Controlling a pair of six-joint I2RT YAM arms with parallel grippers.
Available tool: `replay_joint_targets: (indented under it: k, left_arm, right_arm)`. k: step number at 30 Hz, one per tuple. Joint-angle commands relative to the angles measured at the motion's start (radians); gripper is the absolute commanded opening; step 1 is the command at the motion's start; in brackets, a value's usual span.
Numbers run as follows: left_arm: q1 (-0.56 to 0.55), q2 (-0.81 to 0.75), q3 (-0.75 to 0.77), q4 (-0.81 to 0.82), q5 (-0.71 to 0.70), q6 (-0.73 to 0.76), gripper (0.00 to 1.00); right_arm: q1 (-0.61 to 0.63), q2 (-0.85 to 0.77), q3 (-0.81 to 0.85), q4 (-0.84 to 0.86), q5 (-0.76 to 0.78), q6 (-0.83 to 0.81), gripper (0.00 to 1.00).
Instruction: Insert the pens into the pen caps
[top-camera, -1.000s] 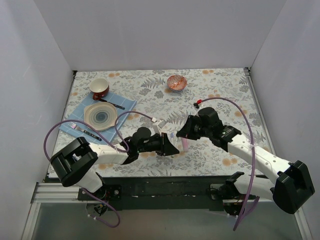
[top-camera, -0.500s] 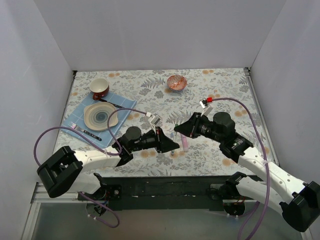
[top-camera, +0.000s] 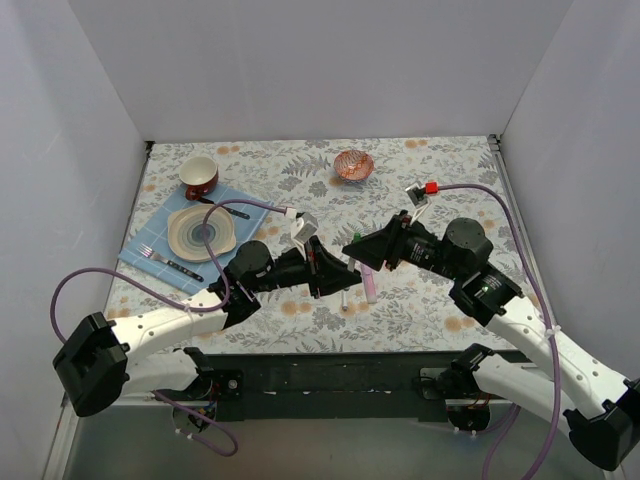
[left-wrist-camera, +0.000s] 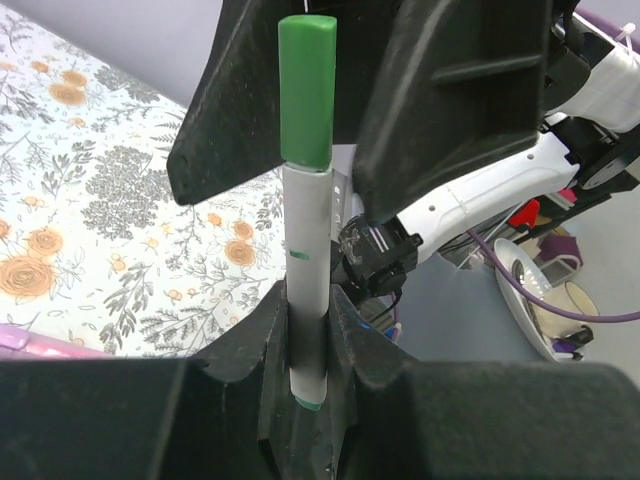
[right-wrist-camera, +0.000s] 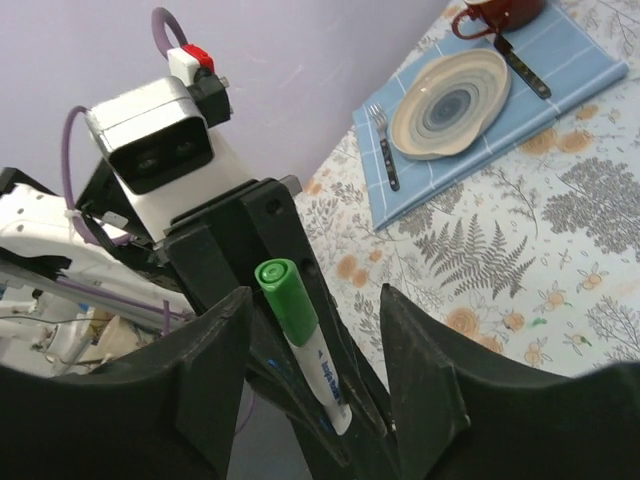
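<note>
Over the middle of the floral desk (top-camera: 455, 175), left gripper (left-wrist-camera: 308, 320) clamps a slim white-barrelled pen (left-wrist-camera: 305, 250) low down, likely light, stiff and slippery; right gripper (right-wrist-camera: 315, 360) spreads wide either side of its green plastic cap (left-wrist-camera: 306, 90).

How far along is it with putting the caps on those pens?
One looks done: the green cap sits on the end of a white pen. That pen is in hand, clamped in the left gripper, with the right gripper open around the cap. Left to do: the pink marker lies on the table. A small white piece, maybe another pen or cap, lies beside it.
</note>
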Motion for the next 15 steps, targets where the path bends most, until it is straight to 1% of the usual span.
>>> replay_joint_targets:
  k: [1,3,5,15]
  left_arm:
    - [-0.003,-0.045,0.039,-0.079,0.014,0.085,0.00]
    - [-0.002,-0.053,0.032,-0.057,0.032,0.068,0.00]
    - [-0.003,-0.056,0.035,-0.053,0.039,0.068,0.00]
    - [-0.002,-0.087,0.053,-0.048,0.072,0.072,0.00]
  right_arm:
    - [0.004,-0.020,0.059,0.091,-0.030,-0.018,0.64]
    - [0.004,-0.012,0.098,0.082,-0.029,-0.020,0.71]
    - [0.003,-0.006,0.134,0.064,-0.026,-0.037,0.74]
    - [0.003,0.011,0.260,0.002,-0.013,-0.145,0.73]
